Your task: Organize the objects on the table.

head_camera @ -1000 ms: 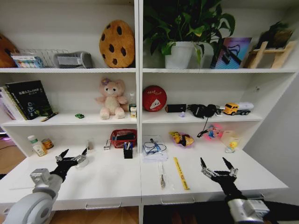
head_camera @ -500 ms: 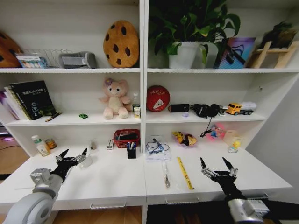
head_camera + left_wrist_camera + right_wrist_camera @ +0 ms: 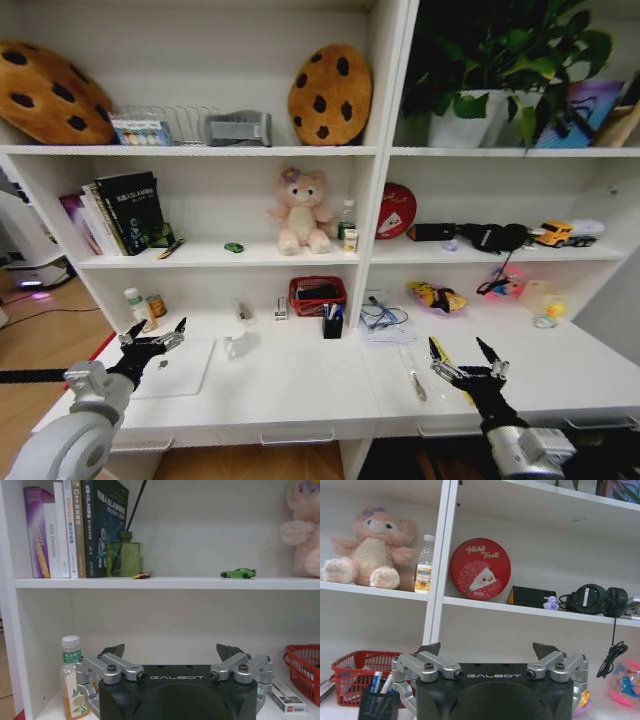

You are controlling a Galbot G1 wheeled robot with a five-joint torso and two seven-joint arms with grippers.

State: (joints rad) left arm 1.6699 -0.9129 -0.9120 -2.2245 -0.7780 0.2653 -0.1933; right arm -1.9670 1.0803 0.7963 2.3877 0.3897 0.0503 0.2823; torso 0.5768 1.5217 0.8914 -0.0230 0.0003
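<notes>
The table (image 3: 300,395) is the long white desk under the shelves. On it lie a thin silver laptop (image 3: 183,366), a clear cup (image 3: 236,346), a black pen holder (image 3: 332,323), papers (image 3: 385,322) and a pen (image 3: 415,383). Two small bottles (image 3: 137,304) stand at the back left, one of them the bottle (image 3: 72,680) near my left wrist. A green toy car (image 3: 234,247) (image 3: 238,573) sits on the shelf above. My left gripper (image 3: 152,337) (image 3: 171,652) hovers open over the laptop's left side. My right gripper (image 3: 463,355) (image 3: 487,649) hovers open over the desk's right part.
A red basket (image 3: 317,295) (image 3: 355,672) stands at the back of the desk. On the shelves are a pink plush bear (image 3: 302,210), books (image 3: 125,210), a red tin (image 3: 397,210), headphones (image 3: 495,237) and cookie cushions (image 3: 330,95). Wooden floor lies to the left.
The whole picture has shifted right, so the camera has turned left. The laptop and the desk's left end have come into sight. Both grippers hold the same open pose.
</notes>
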